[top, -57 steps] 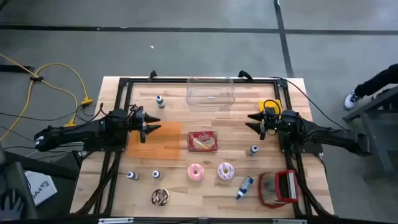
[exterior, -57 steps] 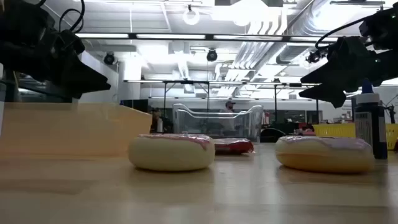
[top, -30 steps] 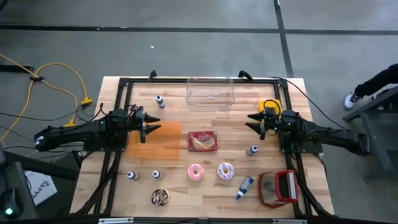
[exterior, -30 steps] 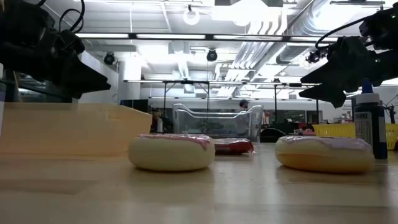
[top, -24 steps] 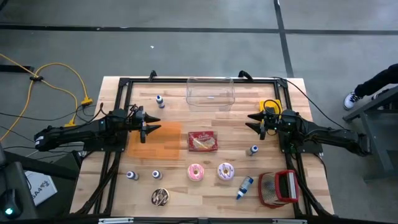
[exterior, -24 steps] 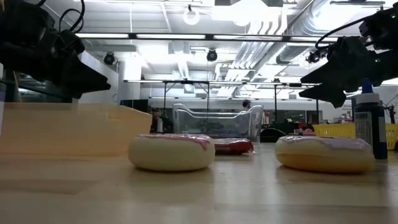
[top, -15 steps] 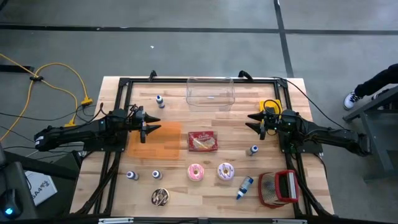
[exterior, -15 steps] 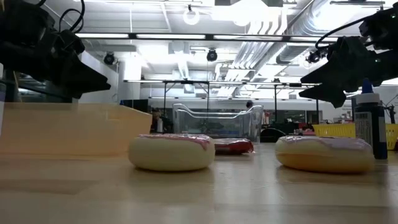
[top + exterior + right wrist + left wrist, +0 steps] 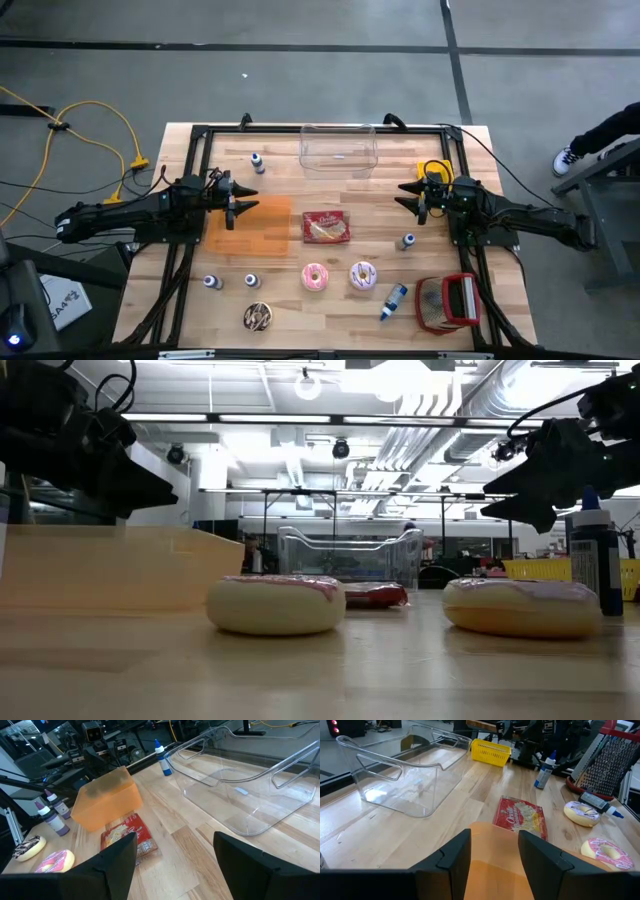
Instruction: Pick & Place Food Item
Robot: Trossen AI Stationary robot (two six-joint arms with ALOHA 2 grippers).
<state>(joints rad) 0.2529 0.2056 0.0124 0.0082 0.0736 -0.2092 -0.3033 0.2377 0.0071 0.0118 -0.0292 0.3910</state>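
High view: a wooden slatted table (image 9: 270, 170) fills the centre of the frame. Left gripper (image 9: 246, 200) sits at centre-left, over the far edge of a translucent orange block (image 9: 250, 226); its fingers stand parted with nothing between them. Right gripper (image 9: 409, 198) sits at centre-right, fingers spread wide and empty, beside a yellow basket.

A clear plastic bin (image 9: 338, 148) lies at upper centre. Below it, just right of the orange block, rests a red flat snack packet (image 9: 326, 228). Lower centre holds two iced doughnuts, a pink one on the left (image 9: 315, 277) and a pale purple one on the right (image 9: 362, 274), near each other; a chocolate-iced doughnut (image 9: 257, 317) lies further toward the lower left. A blue-capped squeeze bottle (image 9: 392, 301) lies on its side at lower right, next to a red-framed metal grater (image 9: 449, 302). Small bottles, possibly dropper bottles, are scattered around the table; their labels are too small to tell.
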